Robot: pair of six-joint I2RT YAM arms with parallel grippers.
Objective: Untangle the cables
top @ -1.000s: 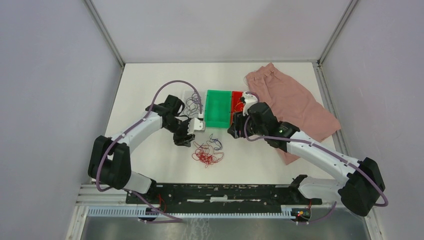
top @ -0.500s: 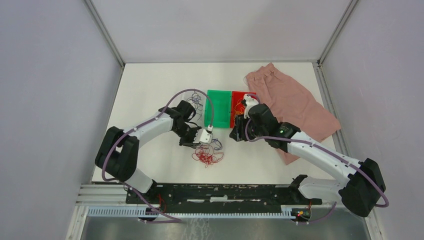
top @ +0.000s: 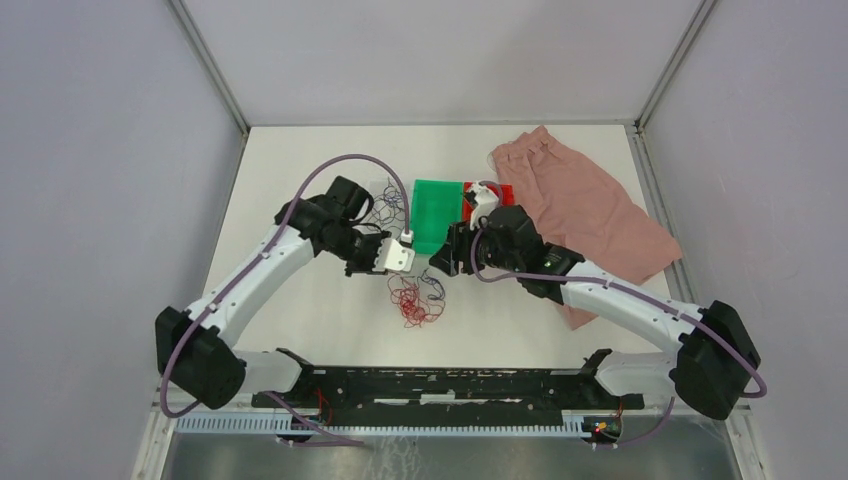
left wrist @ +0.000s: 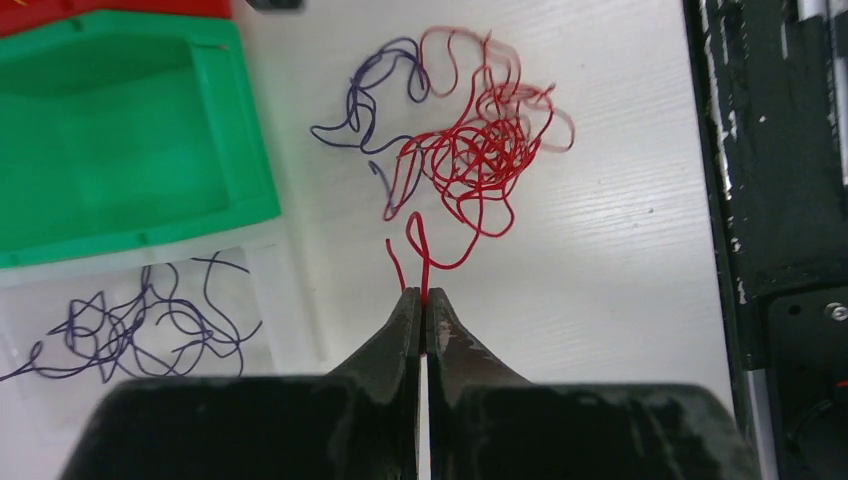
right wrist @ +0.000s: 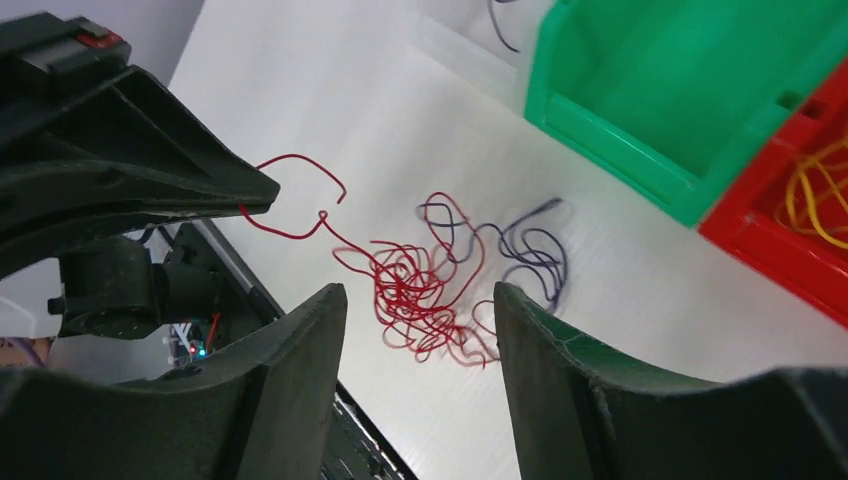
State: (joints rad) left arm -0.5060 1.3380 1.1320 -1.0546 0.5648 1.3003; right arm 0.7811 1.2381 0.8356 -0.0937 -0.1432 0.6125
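The cables lie as a red tangle (top: 415, 302) (left wrist: 480, 150) (right wrist: 415, 285) with a dark purple strand (top: 432, 284) (left wrist: 368, 98) (right wrist: 530, 250) looped into its far side, on the white table. My left gripper (top: 392, 268) (left wrist: 424, 297) is shut on one end of a red cable, which runs slack from its tips to the tangle. In the right wrist view that left gripper (right wrist: 262, 190) shows at the left, pinching the strand. My right gripper (top: 441, 262) (right wrist: 418, 292) hovers open above the tangle, nothing between its fingers (right wrist: 320, 330).
A green bin (top: 432, 215) (left wrist: 120, 140) (right wrist: 700, 100) and a red bin (top: 478, 200) (right wrist: 790, 240) holding orange-yellow wires (right wrist: 820, 195) stand behind the tangle. A clear tray (top: 385, 205) (left wrist: 285, 300) holds more purple wires (left wrist: 130, 320). A pink cloth (top: 590, 210) lies at the right.
My left gripper dropped to the tangle, shut on a red strand and pulled it up and back to the left. My right gripper moved left toward the tangle.
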